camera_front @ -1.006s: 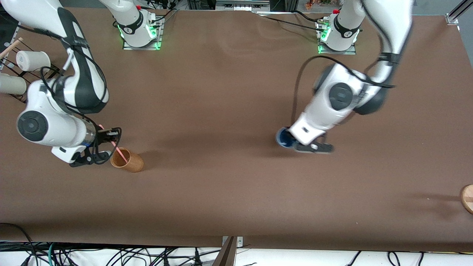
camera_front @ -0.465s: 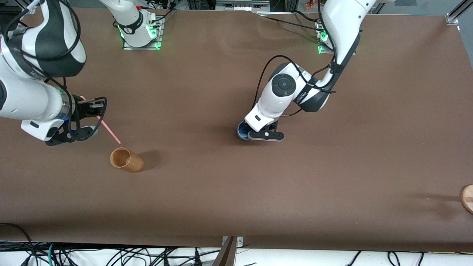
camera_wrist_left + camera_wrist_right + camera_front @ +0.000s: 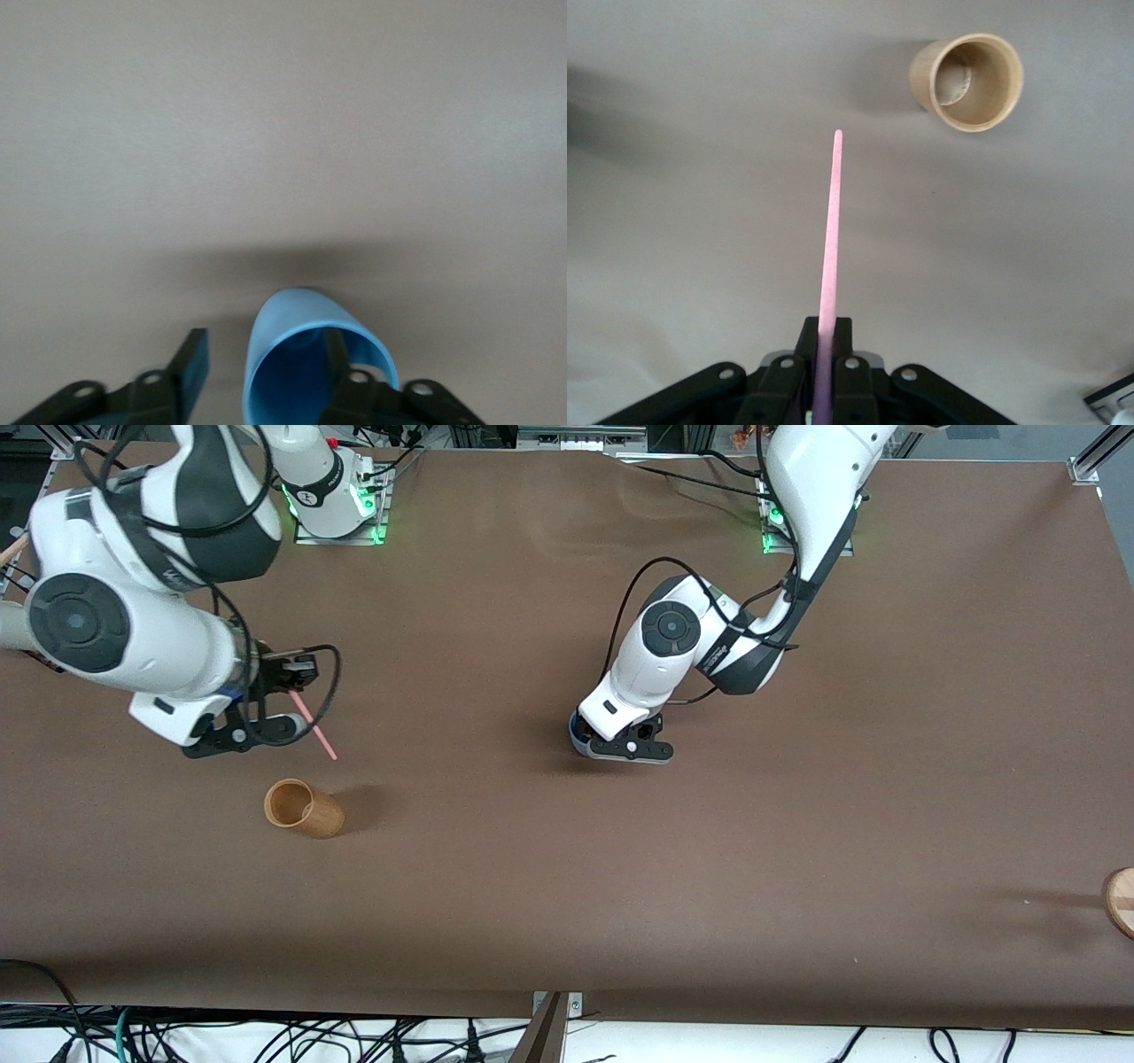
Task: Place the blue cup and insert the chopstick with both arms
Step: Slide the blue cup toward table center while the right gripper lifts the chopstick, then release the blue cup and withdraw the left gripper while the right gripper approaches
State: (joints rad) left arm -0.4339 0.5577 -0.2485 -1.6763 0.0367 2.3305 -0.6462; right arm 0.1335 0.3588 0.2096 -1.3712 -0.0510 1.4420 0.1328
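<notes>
On table (image 3: 549, 886): 1 blue cup (image 3: 306, 354), left gripper (image 3: 266, 376) fingers parted astride its wall. 1 chopstick (image 3: 829, 266) clamped in right gripper (image 3: 824, 354), up over table nr 1 wooden cup (image 3: 301, 808).

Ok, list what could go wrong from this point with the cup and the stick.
1. The left gripper has one finger inside the blue cup and one outside, apart from the wall; pulling away at an angle could catch the rim and tip it.
2. The right gripper pinches the chopstick partway along, so it could swing or slip in transit.
3. The tan cup stands close by; the stick might land there.
</notes>
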